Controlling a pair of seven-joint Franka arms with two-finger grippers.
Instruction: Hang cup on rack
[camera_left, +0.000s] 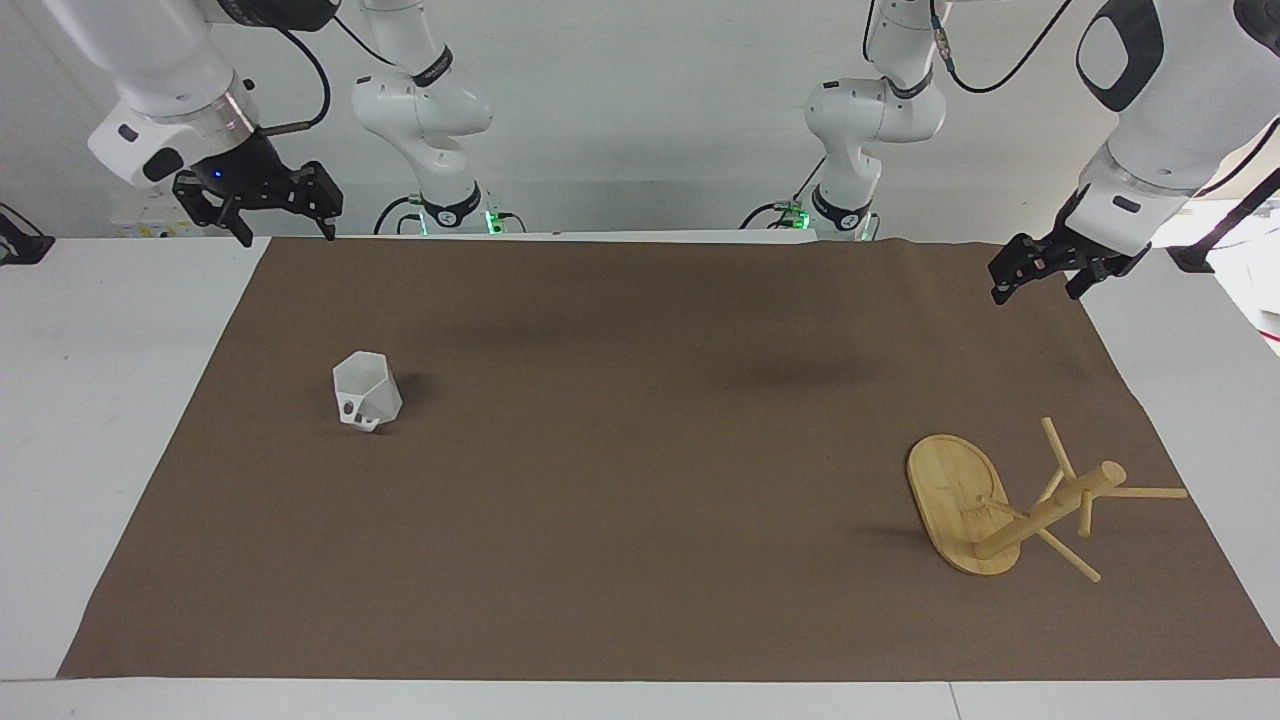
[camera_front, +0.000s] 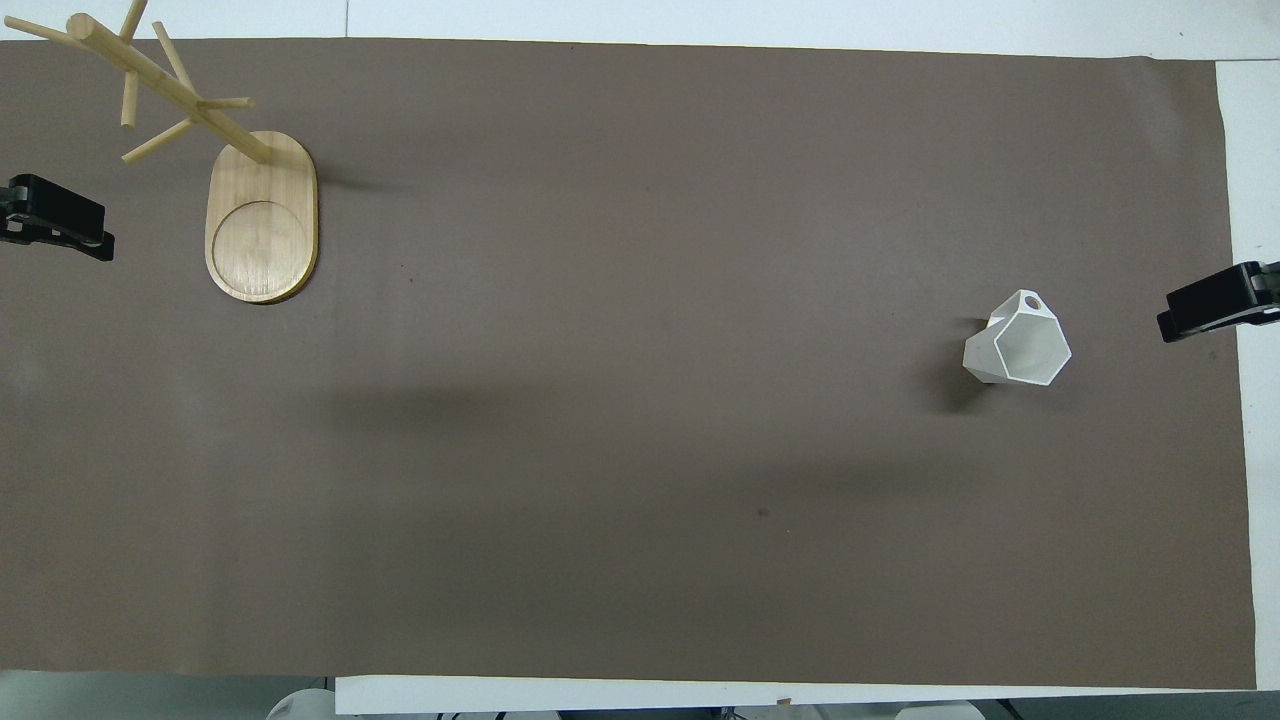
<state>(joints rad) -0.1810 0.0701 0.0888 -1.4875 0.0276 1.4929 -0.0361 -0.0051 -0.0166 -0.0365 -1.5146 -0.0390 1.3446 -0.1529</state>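
Observation:
The white faceted cup (camera_left: 366, 395) stands rim up on the brown cloth toward the right arm's end; it also shows in the overhead view (camera_front: 1018, 340). The bamboo rack (camera_left: 960, 500) rests on its oval base toward the left arm's end, farther from the robots than the cup, with bare pegs; the overhead view shows it too (camera_front: 262, 215). My right gripper (camera_left: 285, 235) hangs open and empty above the cloth's edge, apart from the cup. My left gripper (camera_left: 1035, 293) hangs open and empty above the cloth's edge, apart from the rack.
A brown cloth (camera_left: 640, 560) covers most of the white table (camera_left: 90, 420). Both arm bases stand at the robots' end of the table.

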